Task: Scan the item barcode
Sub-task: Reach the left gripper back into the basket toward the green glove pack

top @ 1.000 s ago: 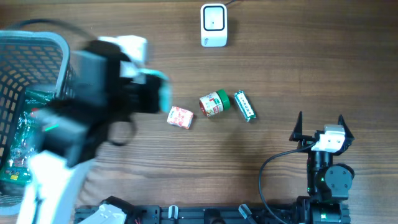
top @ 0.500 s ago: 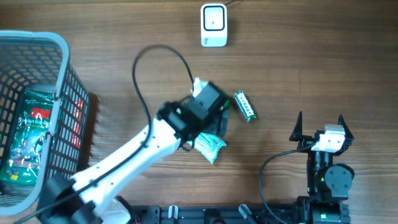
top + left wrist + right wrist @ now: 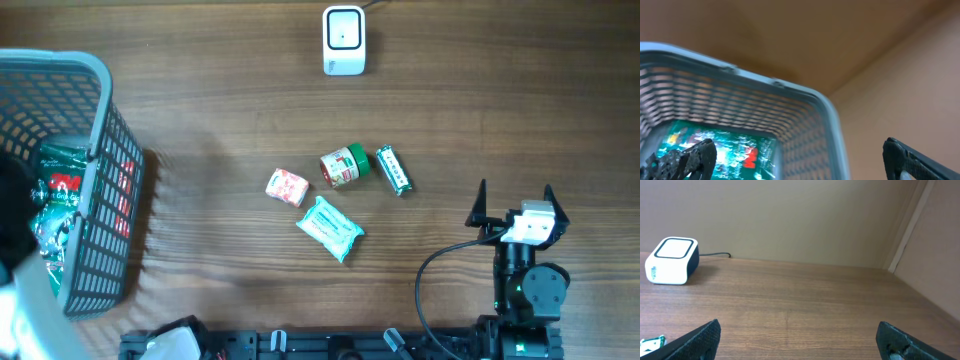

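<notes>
A teal packet lies flat on the table below a small pink box, a green-lidded jar and a green tube. The white scanner stands at the far edge, also seen as the scanner in the right wrist view. My left gripper is open and empty, hovering over the basket and a green packet inside it. In the overhead view only a blurred part of the left arm shows. My right gripper rests open at the near right, nothing between its fingers.
The grey mesh basket fills the left side of the table and holds the green packet. The scanner's cable runs off behind it. A wall corner rises at the right in the right wrist view.
The left arm carried the teal packet to the centre, let it go below the pink box, opened, and swung back over the basket. The right arm has not moved.
</notes>
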Tool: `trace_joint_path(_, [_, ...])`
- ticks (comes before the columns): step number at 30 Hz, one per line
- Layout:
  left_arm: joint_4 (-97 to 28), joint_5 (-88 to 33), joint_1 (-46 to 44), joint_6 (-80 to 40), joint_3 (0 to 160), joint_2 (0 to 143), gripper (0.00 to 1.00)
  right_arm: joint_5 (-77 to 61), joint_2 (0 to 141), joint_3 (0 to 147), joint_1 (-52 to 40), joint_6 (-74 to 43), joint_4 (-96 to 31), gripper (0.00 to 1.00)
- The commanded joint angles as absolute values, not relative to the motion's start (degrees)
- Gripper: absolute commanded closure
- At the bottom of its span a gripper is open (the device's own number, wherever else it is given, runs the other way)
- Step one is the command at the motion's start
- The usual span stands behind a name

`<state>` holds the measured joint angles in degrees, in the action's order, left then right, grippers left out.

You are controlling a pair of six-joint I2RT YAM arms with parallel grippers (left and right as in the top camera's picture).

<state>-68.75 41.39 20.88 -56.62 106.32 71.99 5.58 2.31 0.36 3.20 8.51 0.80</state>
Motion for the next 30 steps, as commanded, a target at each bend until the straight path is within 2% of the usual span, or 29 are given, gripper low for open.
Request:
trace_joint_path(1, [-75.55, 13.76, 39.09, -59.81, 105.19, 83.46, 0.00, 5.91, 2.04, 0.30, 3.25, 9.04, 0.95, 0.00])
trace_joint_path(3, [-81.89, 8.56, 44.25, -69.41, 104.07, 90.17, 0.00, 5.91, 2.04, 0.30, 3.25, 9.02, 0.95, 0.00])
trace_joint_path(5, [-81.82, 5.61, 47.44, -74.11, 101.54, 96.25, 0.00, 5.91, 2.04, 0.30, 3.25, 9.02, 0.95, 0.00])
trace_joint_path(10, [-76.97, 8.71, 47.33, -75.46, 100.18, 106.76, 0.00, 5.91, 2.04, 0.30, 3.25, 9.04, 0.95, 0.00])
trace_joint_path(17, [-57.84, 17.87, 38.63, -75.99, 83.68, 107.81, 0.00, 5.91, 2.04, 0.30, 3.25, 9.04, 0.95, 0.00])
trace_joint_path(18, [-56.16, 17.87, 37.71, -79.50, 81.23, 107.81, 0.00, 5.91, 2.04, 0.30, 3.25, 9.04, 0.95, 0.00])
trace_joint_path(20, [-54.78, 17.89, 37.85, -84.66, 78.30, 107.83, 0.00, 5.91, 2.04, 0.30, 3.25, 9.02, 0.95, 0.00])
trace_joint_path(27, [-45.78, 17.85, 38.41, -87.88, 67.42, 108.12, 0.00, 5.91, 2.04, 0.30, 3.25, 9.04, 0.95, 0.00])
trace_joint_path(28, [-43.86, 17.45, 38.41, -87.05, 64.82, 108.51, 0.32, 5.91, 2.04, 0.30, 3.25, 9.02, 0.95, 0.00])
trace_joint_path(29, [-43.88, 17.39, 38.37, -87.00, 63.07, 108.60, 0.80, 5.91, 2.04, 0.30, 3.25, 9.02, 0.95, 0.00])
trace_joint_path(30, [-43.88, 17.32, 38.35, -86.50, 61.78, 108.60, 0.96, 5.91, 2.04, 0.30, 3.25, 9.02, 0.95, 0.00])
